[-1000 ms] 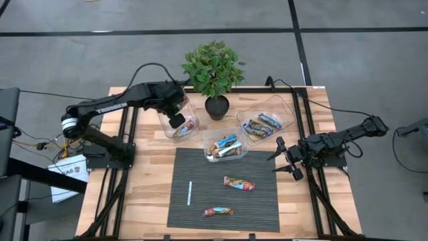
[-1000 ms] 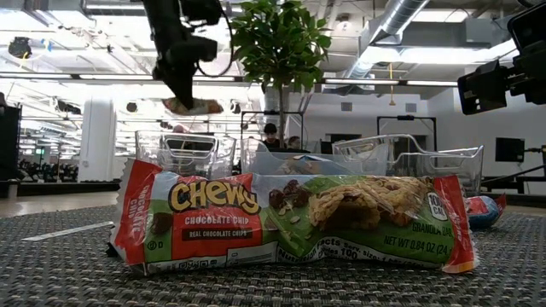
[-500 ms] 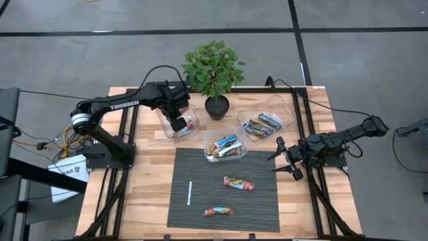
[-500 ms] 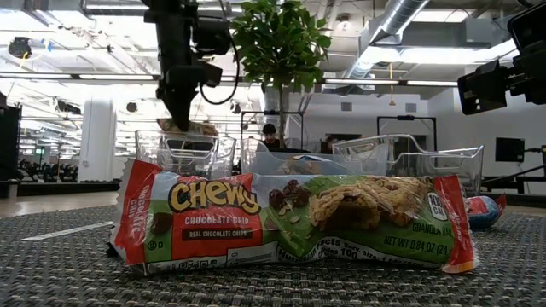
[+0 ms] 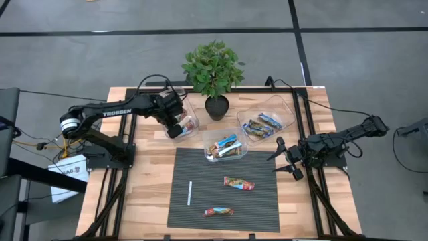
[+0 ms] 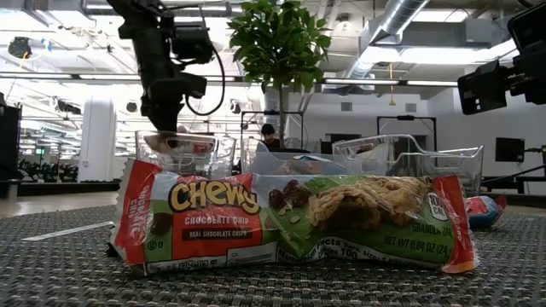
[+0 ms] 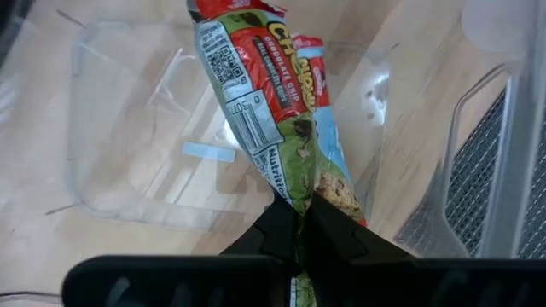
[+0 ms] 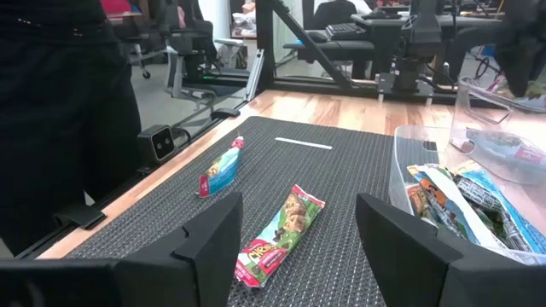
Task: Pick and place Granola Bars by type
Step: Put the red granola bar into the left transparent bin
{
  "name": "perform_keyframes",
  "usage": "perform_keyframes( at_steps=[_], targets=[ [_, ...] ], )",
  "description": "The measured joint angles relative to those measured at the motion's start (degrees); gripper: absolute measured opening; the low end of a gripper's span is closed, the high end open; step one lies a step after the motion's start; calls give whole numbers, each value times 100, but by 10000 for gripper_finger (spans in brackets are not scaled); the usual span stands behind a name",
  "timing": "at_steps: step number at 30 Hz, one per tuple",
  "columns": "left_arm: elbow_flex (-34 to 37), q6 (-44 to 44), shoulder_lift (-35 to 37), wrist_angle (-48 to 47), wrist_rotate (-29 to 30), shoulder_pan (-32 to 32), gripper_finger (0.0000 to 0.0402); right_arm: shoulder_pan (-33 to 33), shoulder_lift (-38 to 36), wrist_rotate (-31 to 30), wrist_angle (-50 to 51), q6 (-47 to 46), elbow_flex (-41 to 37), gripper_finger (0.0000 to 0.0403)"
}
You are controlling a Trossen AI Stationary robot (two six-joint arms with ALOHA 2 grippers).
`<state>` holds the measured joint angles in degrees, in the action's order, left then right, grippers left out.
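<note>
The left gripper (image 5: 175, 128) was seen lowered into the clear plastic bin (image 5: 189, 109) at about ten o'clock from the dark ribbed mat (image 5: 267, 201), its fingers pinched tight on a red-and-green chocolate-chip granola bar in a shiny wrapper (image 7: 273, 111); a second, similar bar lay beneath it on the bin floor. Two more clear bins, at twelve o'clock (image 5: 234, 139) and one o'clock (image 5: 284, 107) of the mat, were filled with blue-wrapped bars. A red-and-green bar (image 5: 239, 183) and a blue-and-red bar (image 5: 219, 211) were left on the mat beside a thin white stick (image 5: 189, 193). The right gripper (image 5: 287, 161) was held wide apart at the mat's three o'clock edge.
</note>
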<state>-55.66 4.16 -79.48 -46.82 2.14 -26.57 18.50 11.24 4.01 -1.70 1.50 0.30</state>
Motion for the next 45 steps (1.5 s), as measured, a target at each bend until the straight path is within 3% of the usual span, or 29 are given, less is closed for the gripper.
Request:
perform_keyframes(
  at_steps=[12, 34, 45],
  targets=[
    [770, -47, 17, 1002, -239, 15, 10, -1, 0, 1, 1, 0, 0, 221],
    [789, -140, 25, 1080, -239, 32, 95, 0, 1, 0, 1, 0, 0, 221],
    [789, -142, 578, 1412, -178, 211, 101, -2, 1, 0, 1, 0, -2, 221]
  ],
)
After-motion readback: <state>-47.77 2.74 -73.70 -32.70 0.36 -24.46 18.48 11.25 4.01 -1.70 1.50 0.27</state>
